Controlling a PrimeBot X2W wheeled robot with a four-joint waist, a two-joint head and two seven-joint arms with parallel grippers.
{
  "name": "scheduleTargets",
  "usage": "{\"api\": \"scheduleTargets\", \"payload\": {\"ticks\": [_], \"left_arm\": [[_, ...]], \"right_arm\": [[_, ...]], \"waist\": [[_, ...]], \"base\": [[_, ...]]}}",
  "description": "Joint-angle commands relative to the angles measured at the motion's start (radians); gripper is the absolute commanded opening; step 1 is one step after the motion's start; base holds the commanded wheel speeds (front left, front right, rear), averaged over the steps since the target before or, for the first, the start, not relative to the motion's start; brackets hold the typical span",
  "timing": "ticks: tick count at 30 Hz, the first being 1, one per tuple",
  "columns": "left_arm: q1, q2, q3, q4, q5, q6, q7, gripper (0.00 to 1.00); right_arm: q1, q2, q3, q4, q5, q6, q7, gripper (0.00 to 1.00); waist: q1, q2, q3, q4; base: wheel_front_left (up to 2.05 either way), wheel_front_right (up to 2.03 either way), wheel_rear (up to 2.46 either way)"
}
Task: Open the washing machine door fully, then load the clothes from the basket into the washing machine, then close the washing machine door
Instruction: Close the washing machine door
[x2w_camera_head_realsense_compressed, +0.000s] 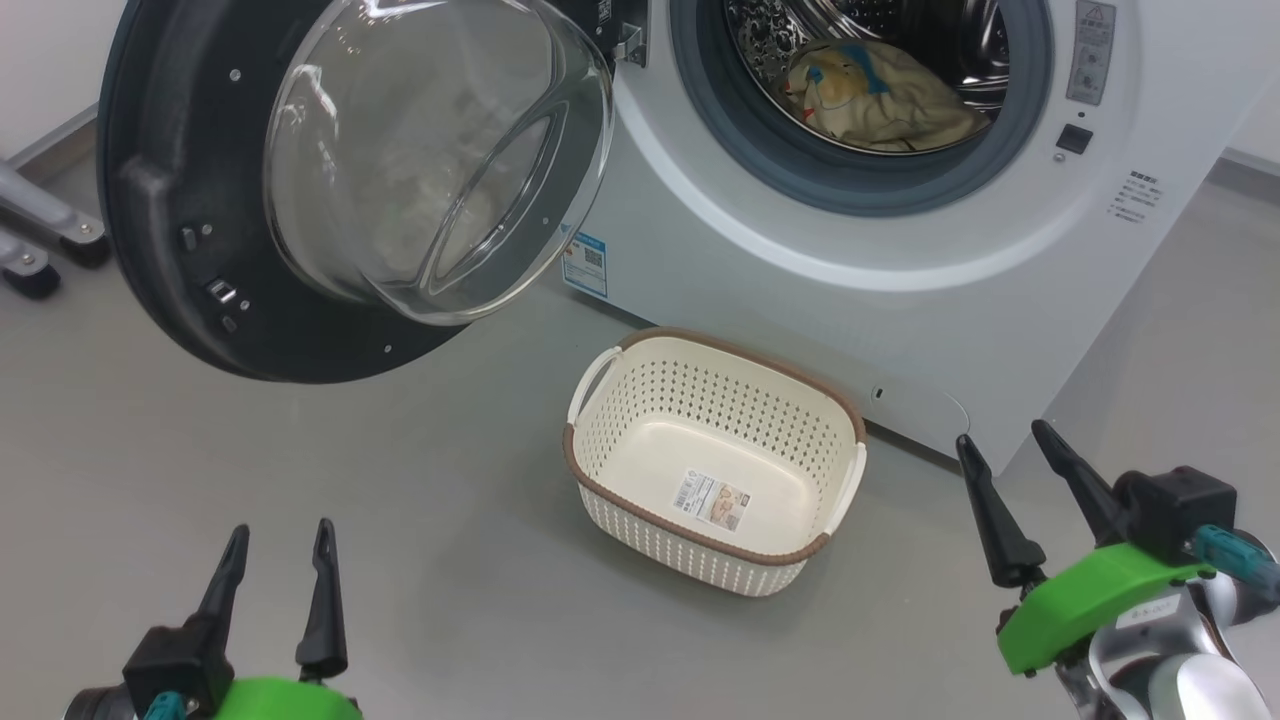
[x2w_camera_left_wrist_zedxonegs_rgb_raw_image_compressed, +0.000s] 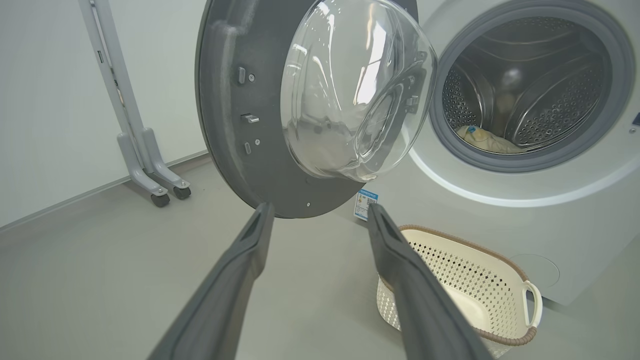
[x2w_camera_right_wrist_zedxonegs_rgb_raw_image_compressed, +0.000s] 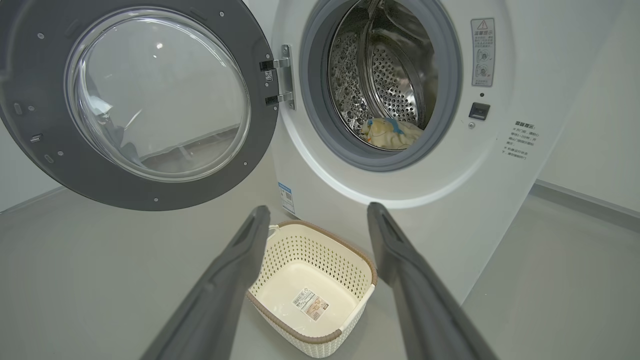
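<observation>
The white washing machine stands with its black-rimmed porthole door swung wide to the left. Pale yellow clothes with blue patches lie inside the steel drum, also seen as clothes and clothes. The cream basket sits on the floor in front of the machine, holding nothing but its label sticker. My left gripper is open at the lower left, well short of the door. My right gripper is open at the lower right, beside the basket.
A grey wheeled stand stands against the wall left of the door. Bare grey floor spreads between my grippers and the basket. The machine's right side leaves floor space near my right arm.
</observation>
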Motion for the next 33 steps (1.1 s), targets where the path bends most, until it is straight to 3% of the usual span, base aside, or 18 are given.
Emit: {"api": "scheduleTargets", "payload": {"ticks": [1, 9, 10, 12, 18, 21, 27, 33], "left_arm": [[-0.033, 0.024, 0.036, -0.033, 0.007, 0.022, -0.002, 1.00], [-0.035, 0.022, 0.029, -0.034, -0.015, 0.007, 0.006, 1.00], [-0.037, 0.020, 0.031, -0.038, -0.023, 0.001, 0.005, 0.73], [-0.041, 0.015, 0.036, -0.048, -0.040, -0.008, 0.006, 0.00], [-0.070, -0.004, 0.080, -0.115, -0.124, -0.043, 0.004, 0.00], [-0.098, -0.030, 0.134, -0.194, -0.236, -0.086, 0.004, 0.00], [-0.217, -0.045, 0.277, -0.281, -0.536, -0.199, 0.063, 0.00], [-0.436, 0.001, 0.435, -0.139, -0.871, -0.267, 0.211, 0.00]], "right_arm": [[-0.046, -0.013, 0.023, -0.030, 0.007, 0.004, -0.013, 1.00], [-0.038, -0.013, 0.017, -0.030, 0.012, 0.004, -0.005, 1.00], [-0.038, -0.013, 0.016, -0.032, 0.012, 0.004, -0.003, 1.00], [-0.037, -0.013, 0.014, -0.037, 0.009, 0.004, -0.001, 1.00], [-0.041, -0.015, 0.006, -0.055, 0.001, 0.004, 0.010, 1.00], [-0.046, -0.019, 0.003, -0.060, 0.002, 0.004, 0.014, 1.00], [-0.057, -0.022, 0.002, -0.068, 0.000, 0.004, 0.026, 1.00], [-0.062, -0.027, 0.007, -0.080, -0.003, 0.004, 0.033, 1.00]], "waist": [[0.0000, 0.0000, -0.001, -0.001], [0.0000, 0.0000, -0.003, -0.003], [0.0000, 0.0000, -0.001, -0.003], [0.0000, 0.0000, 0.002, -0.002], [0.0000, 0.0000, 0.014, 0.002], [0.0000, 0.0000, 0.020, 0.005], [0.0000, 0.0000, 0.033, 0.007], [0.0000, 0.0000, 0.050, 0.000]], "base": [[0.00, 0.00, 0.00], [0.00, 0.00, 0.00], [0.00, 0.00, 0.00], [0.00, 0.00, 0.00], [0.00, 0.00, 0.00], [0.00, 0.00, 0.00], [0.00, 0.00, 0.00], [0.00, 0.00, 0.00]]}}
